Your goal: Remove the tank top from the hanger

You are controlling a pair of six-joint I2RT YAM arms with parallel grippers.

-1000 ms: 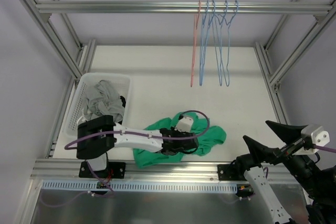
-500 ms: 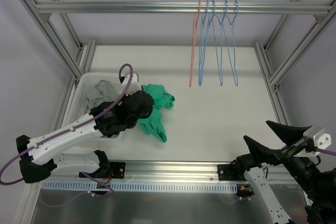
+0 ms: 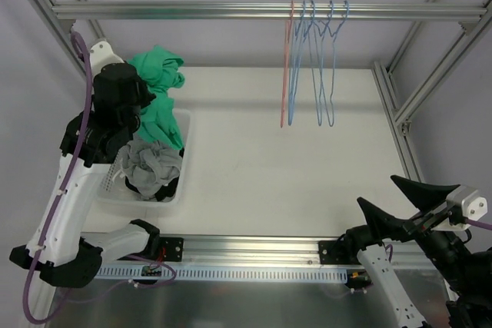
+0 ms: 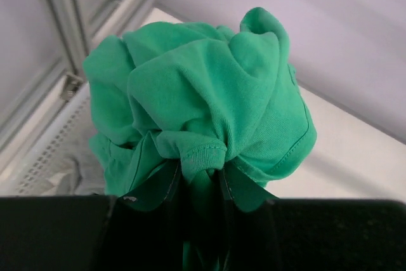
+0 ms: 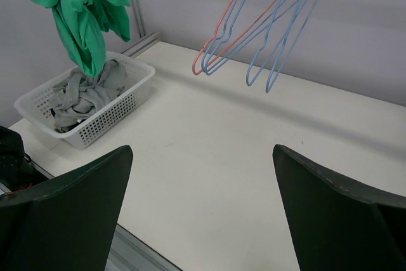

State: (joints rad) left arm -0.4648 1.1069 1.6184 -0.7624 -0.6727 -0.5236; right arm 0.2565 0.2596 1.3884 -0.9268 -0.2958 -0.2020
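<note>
Left wrist, left pincer (image 4: 202,185) clutching tank top (image 4: 209,93) (bunched)

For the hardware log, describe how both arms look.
Left arm: white links, black joints, a purple cable looping alongside. Right arm: white link, black joints, and broad black fingers tapering to points.

Left pincer (image 4: 202,185) raised, clamped, right pincer (image 5: 202,157) agape

Robot lab — aluminium-frame cell (image 3: 192,11)
</note>
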